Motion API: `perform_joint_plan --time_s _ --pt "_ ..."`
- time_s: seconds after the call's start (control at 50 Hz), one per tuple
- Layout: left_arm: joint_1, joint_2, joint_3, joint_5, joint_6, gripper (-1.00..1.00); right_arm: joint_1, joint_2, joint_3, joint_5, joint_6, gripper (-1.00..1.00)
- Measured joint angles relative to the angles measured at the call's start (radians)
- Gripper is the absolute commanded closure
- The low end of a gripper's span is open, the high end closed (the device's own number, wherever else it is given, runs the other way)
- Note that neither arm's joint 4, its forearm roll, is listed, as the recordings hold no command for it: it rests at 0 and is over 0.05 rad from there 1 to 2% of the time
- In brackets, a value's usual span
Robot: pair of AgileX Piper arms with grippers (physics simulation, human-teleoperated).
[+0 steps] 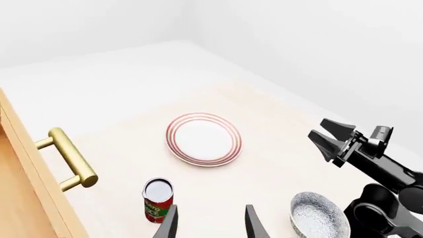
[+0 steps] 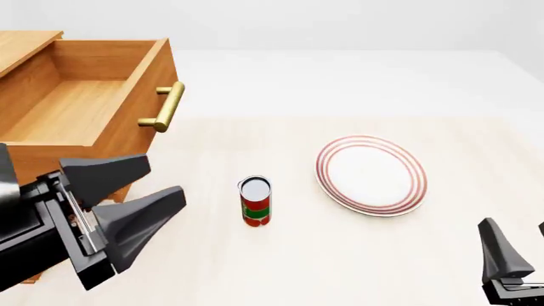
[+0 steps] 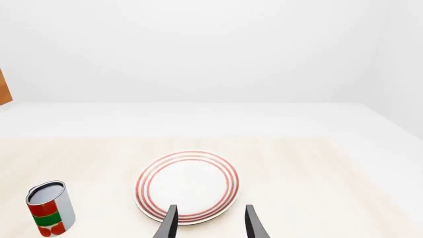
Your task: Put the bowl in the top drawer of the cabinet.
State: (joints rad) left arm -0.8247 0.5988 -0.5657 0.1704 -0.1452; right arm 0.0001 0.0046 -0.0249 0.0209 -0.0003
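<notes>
Top drawer (image 2: 93, 95) of the cabinet (image 2: 21, 48) already pulled out at about ten o'clock in the front view, brass handle (image 2: 167, 106) facing the open table (image 2: 357, 255); wooden floor of the drawer bare, nothing inside. Opening step judged done; picking up, carrying and setting down all left to do. Bowl (image 1: 320, 216) not in the front view at all, seen only from the left wrist camera, resting on the table at about five o'clock of that picture, just beside the base of the right arm and near the right gripper (image 1: 332, 137). No sign of anything inside the bowl, though only part of its patterned hollow shows. Red-ringed plate (image 2: 371, 174) lying flat at about three o'clock of the front view's centre, nothing on it. Red and green can (image 2: 255, 201) upright near the centre, well apart from the plate and from the drawer. Left gripper (image 2: 140, 191) at about eight o'clock, jaws spread wide, holding nothing. Right gripper at about five o'clock, fingers parted and empty, not yet touching the bowl. Bowl probably best reached by the right arm, being closest to it.
</notes>
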Motion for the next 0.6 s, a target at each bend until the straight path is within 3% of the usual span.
perform_joint_plan --time_s 0.6 --pt "-0.122 0.24 -0.036 -0.087 -0.119 -1.0 0.0 0.0 0.0 0.0 0.0 -1.0"
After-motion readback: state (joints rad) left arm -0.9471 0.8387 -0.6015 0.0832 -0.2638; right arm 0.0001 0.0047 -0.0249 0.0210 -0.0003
